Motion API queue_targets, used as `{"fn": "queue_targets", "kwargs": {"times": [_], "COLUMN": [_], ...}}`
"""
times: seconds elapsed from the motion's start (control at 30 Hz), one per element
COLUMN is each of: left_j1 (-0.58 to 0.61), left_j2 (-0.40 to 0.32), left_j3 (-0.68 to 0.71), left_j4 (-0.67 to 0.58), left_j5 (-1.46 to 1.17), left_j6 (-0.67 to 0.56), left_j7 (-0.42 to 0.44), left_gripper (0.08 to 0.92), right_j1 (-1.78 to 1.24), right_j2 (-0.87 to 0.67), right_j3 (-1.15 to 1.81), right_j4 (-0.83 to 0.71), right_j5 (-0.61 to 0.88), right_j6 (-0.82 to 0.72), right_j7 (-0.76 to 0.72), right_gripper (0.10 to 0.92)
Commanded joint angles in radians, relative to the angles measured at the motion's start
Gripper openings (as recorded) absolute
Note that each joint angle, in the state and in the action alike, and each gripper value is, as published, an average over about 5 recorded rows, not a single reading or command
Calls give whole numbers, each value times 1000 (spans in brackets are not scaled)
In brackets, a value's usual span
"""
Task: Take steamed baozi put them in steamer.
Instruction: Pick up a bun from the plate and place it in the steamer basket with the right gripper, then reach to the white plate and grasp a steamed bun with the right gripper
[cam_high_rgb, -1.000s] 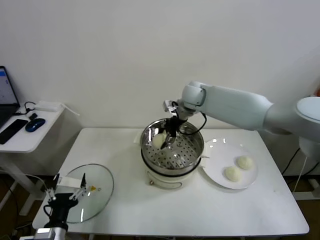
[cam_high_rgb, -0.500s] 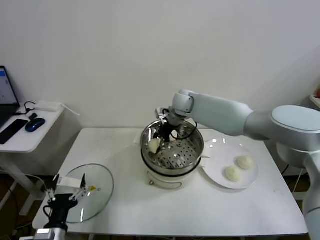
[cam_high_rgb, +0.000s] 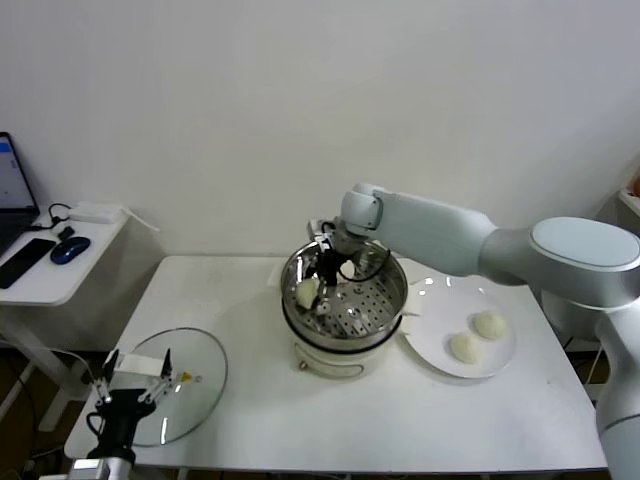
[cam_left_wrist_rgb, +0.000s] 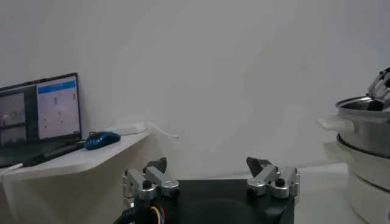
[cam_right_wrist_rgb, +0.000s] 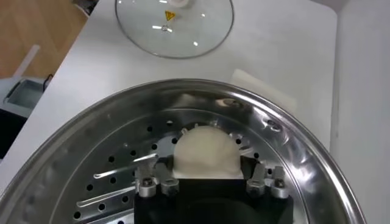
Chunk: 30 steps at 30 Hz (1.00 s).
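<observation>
In the head view the steamer (cam_high_rgb: 345, 300) stands upright on the white table (cam_high_rgb: 300, 420), open mouth up; one steamed baozi (cam_high_rgb: 307, 293), round with no long axis, lies on its perforated floor at the robot's-left wall, with the right gripper (cam_high_rgb: 322, 287) reaching into the pot beside it. Two more buns (cam_high_rgb: 477, 336) sit on the white plate (cam_high_rgb: 440, 362); the glass lid (cam_high_rgb: 180, 385) lies flat near the left gripper (cam_high_rgb: 128, 385). The left wrist view shows that gripper's fingers (cam_left_wrist_rgb: 267, 176) spread wide, empty, the pot cut off at the edge. In the right wrist view the fingers (cam_right_wrist_rgb: 153, 179) flank the bun (cam_right_wrist_rgb: 204, 152), spread; contact is unclear, its near side hidden.
</observation>
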<state>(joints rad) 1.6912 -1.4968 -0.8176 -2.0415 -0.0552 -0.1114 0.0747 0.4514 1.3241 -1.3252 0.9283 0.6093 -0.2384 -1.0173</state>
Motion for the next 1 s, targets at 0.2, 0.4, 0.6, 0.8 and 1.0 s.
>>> {"fn": "queue_targets", "kwargs": {"times": [0.2,0.4,0.6,0.8,1.0], "left_j1": [7,11,-1,1,17], "left_j2": [1,5,4,4,10], "left_j3": [-2,-2,6,7,3], "left_j4": [-5,-10,-9,-5,-7], "left_j5": [-6,-15,-11,-16,-25], "left_j6": [-1,1,5,3,-1], "left_j7": [-1,-1,0,-1,-1], "left_gripper": [823,823,823,823,823], "right_j1": [77,284,445,428,278], "right_j2": [-83,-295,-470,-644,-752], "right_j3": [-13,-138,-266,-284,-169], "right_j4": [94,277,354,395,379], "right_j5": [30,48,22,-72,-316], "right_j6": [12,90,166,189,267], "right_j7": [-31,-88,-138,-160,-168], "right_gripper": [822,823,823,823,823]}}
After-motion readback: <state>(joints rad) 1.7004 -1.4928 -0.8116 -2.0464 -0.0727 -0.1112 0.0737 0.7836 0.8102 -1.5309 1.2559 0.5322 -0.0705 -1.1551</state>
